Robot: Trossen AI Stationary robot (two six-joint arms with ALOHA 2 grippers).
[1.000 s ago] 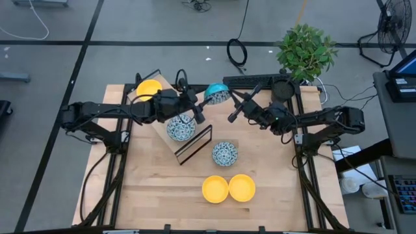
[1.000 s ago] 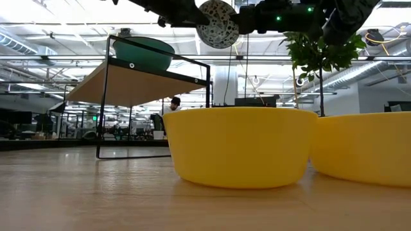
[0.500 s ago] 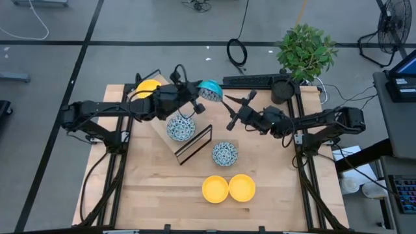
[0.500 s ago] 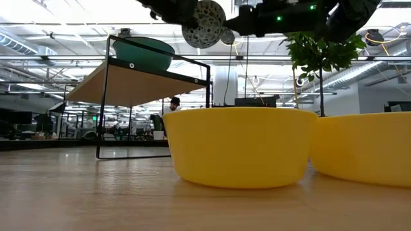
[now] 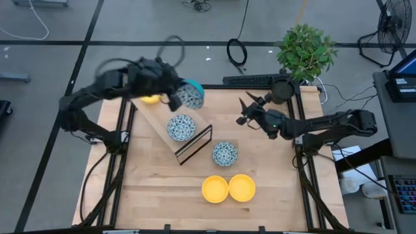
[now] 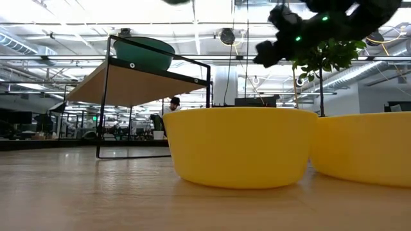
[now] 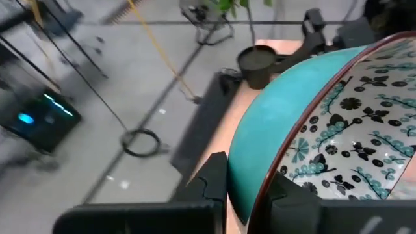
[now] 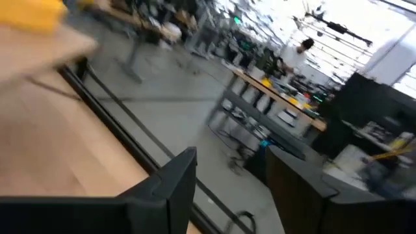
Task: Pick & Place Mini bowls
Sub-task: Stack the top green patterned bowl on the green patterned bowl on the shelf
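Observation:
My left gripper is shut on a blue-patterned mini bowl with a teal outside, held above the far end of the wooden rack. A second patterned bowl sits on the rack top. A yellow bowl shows partly under my left arm. A third patterned bowl and two yellow bowls rest on the table. My right gripper hangs open over the table's far right part, with nothing between its fingers. My left gripper pinches the bowl's rim between its two fingers, one finger on the teal outside and one on the patterned inside. The fingers come roughly level from the table's left. The bowl is tipped on edge, lifted clear of the rack.
A potted green plant stands at the far right corner beside a black power strip. The rack's black wire frame stands left of the table's middle. In the low view the two yellow bowls fill the foreground.
Both grippers stood at the patterned bowl above the table's far middle. My right gripper has let go, opened and drawn back toward the table's right edge. My left gripper has carried the bowl toward the left, over the rack's far end, with the bowl tipped on edge.

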